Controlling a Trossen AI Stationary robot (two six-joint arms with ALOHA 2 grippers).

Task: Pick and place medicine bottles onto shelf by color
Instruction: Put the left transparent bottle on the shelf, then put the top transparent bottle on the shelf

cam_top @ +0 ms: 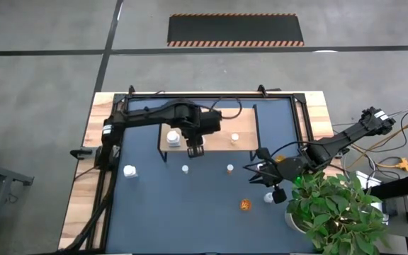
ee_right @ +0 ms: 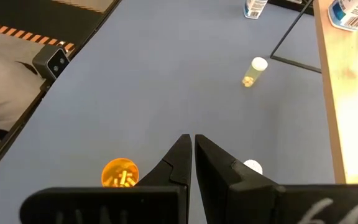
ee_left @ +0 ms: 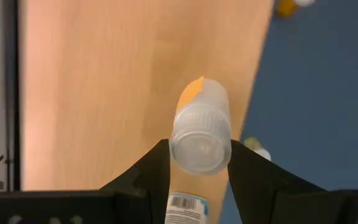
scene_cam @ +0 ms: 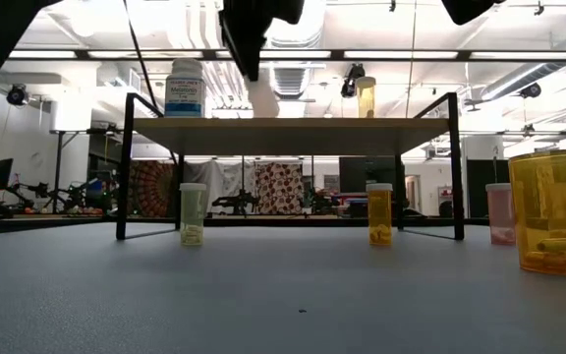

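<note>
Label print on white bottle (scene_cam: 186, 88) at one end of shelf (cam_top: 218, 141): present, too small to read. Barcode strip visible under the held bottle in left wrist view; no brand legible anywhere.

Left gripper (cam_top: 195, 150) above shelf, near its front edge: fingers (ee_left: 148, 174) clamped on either side of pale-capped orange bottle (ee_left: 201, 127), cap toward the wrist camera, long axis roughly upright, base over the wood.

Right gripper (ee_right: 193, 149) over the blue tabletop (cam_top: 190, 212) near potted plant (cam_top: 335, 212): fingers pressed together, nothing between them.

Count on shelf board: two standing bottles, the white one and a pale-capped one (cam_top: 234, 138), both upright.

Count on tabletop: at least six bottles — white bottle (cam_top: 129, 171), small pale bottle (cam_top: 185, 168), amber bottle (cam_top: 229, 168), pink bottle, open orange vial (cam_top: 245, 205), white-capped bottle (cam_top: 268, 197). Uprightness of the last two: cannot tell.
</note>
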